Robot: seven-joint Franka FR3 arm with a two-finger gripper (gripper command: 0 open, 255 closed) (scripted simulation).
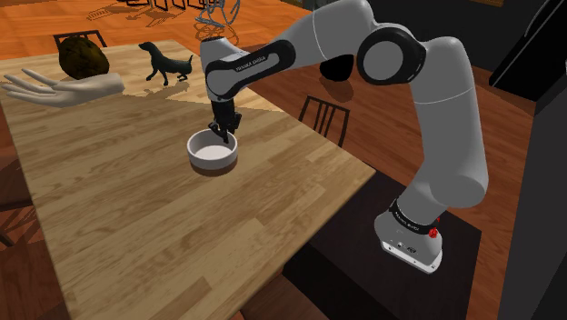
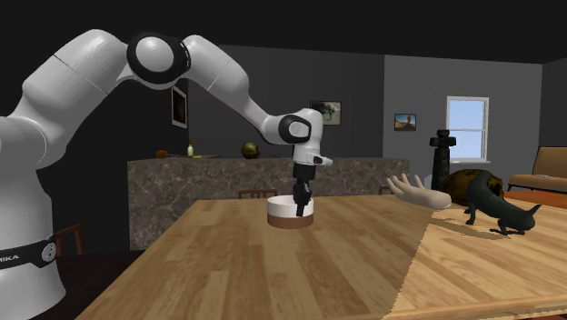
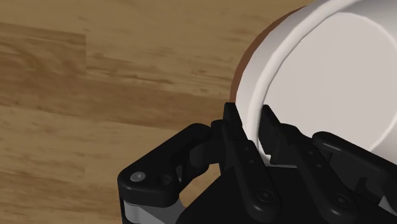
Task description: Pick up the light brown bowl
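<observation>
The bowl [image 1: 213, 155] is white inside with a brown band at its base and stands upright on the wooden table [image 1: 164, 236]. My gripper [image 1: 221, 136] points down onto the bowl's far rim. In the wrist view the two black fingers [image 3: 233, 124] clasp the bowl's [image 3: 331, 70] white rim, one outside the wall and one inside. The second exterior view has the gripper [image 2: 301, 205] at the right side of the bowl [image 2: 283, 212], which rests on the table.
A pale hand sculpture [image 1: 64, 88], a dark rough lump [image 1: 84, 57] and a black dog figurine [image 1: 166, 62] stand at the table's far end. A chair back [image 1: 324, 116] shows beside the table edge near the bowl.
</observation>
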